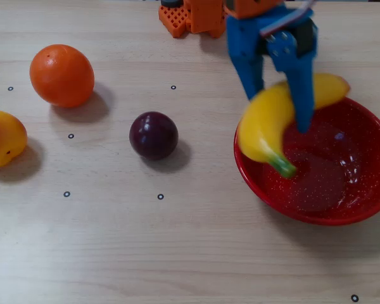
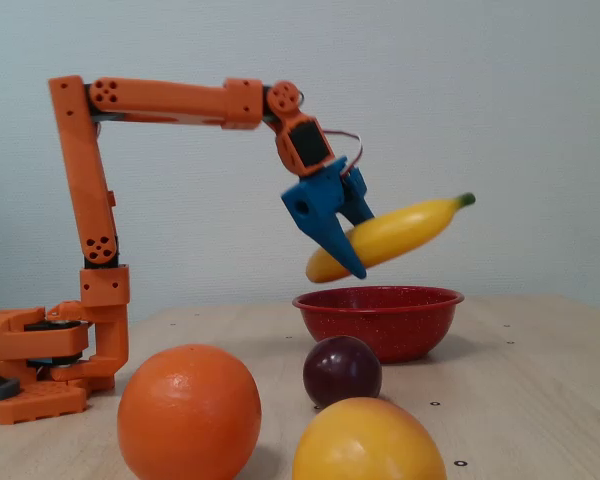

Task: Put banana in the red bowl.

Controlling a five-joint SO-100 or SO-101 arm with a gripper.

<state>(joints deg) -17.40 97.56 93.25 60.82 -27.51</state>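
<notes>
1. Light wood table (image 1: 196,253), plain pale wall behind in the fixed view
2. Blue gripper (image 1: 278,107) is clamped around the middle of the banana (image 1: 266,126), holding it in the air above the red bowl (image 2: 378,318), green stem tilted up
3. Orange (image 1: 62,75), plum (image 1: 153,135) and a yellow fruit (image 1: 3,138) sit well apart from the bowl

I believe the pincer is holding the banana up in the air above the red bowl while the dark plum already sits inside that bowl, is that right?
Not quite: the plum is not in the red bowl; it rests on the table to the bowl's left in the overhead view, apart from it. The rest holds: the pincer grips the banana in the air above the bowl, as the fixed view shows.
</notes>
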